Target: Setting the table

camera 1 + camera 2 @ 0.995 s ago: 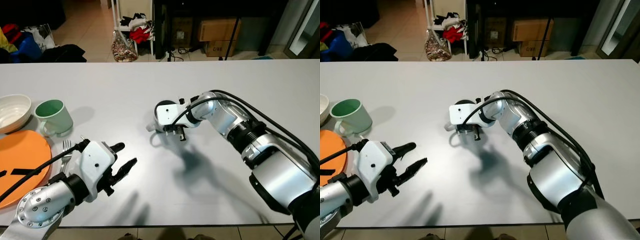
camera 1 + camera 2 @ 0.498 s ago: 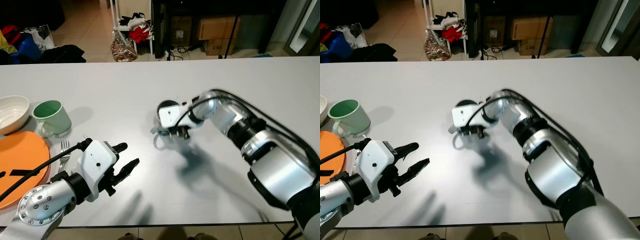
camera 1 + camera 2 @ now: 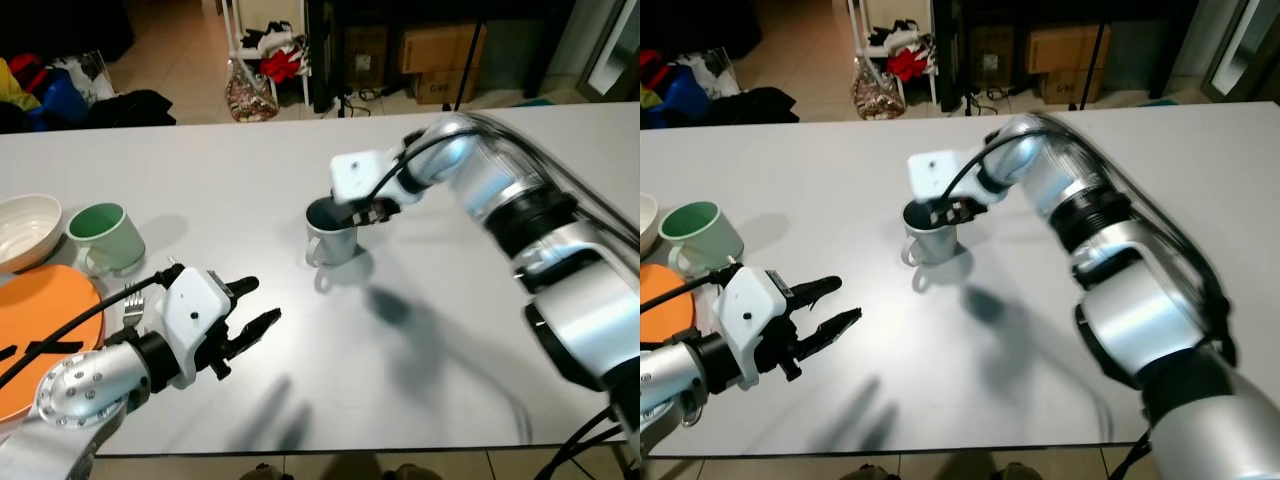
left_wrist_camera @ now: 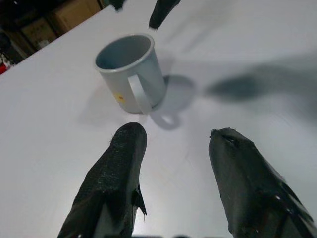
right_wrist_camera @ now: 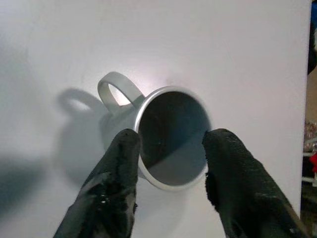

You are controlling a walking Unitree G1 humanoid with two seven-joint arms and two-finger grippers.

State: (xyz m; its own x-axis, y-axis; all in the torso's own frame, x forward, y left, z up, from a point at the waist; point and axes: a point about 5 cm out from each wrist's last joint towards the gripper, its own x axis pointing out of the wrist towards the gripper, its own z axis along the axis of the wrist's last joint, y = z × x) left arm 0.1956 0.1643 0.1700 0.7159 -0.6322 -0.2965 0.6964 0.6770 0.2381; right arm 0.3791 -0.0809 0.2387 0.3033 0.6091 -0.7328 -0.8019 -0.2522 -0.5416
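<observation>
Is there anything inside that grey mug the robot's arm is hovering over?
The grey mug looks empty: the right wrist view shows a bare dark interior. The right gripper is open above its rim, hiding slivers of the inside.

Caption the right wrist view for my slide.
Open right gripper poised above an upright grey mug on the white table.

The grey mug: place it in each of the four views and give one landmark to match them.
Left eye view: grey mug at table centre, under the right end effector.
Right eye view: left of centre, same end effector above it.
Left wrist view: upper left, handle toward the camera.
Right wrist view: centre, seen from above.
Shared landmark: its loop handle.
</observation>
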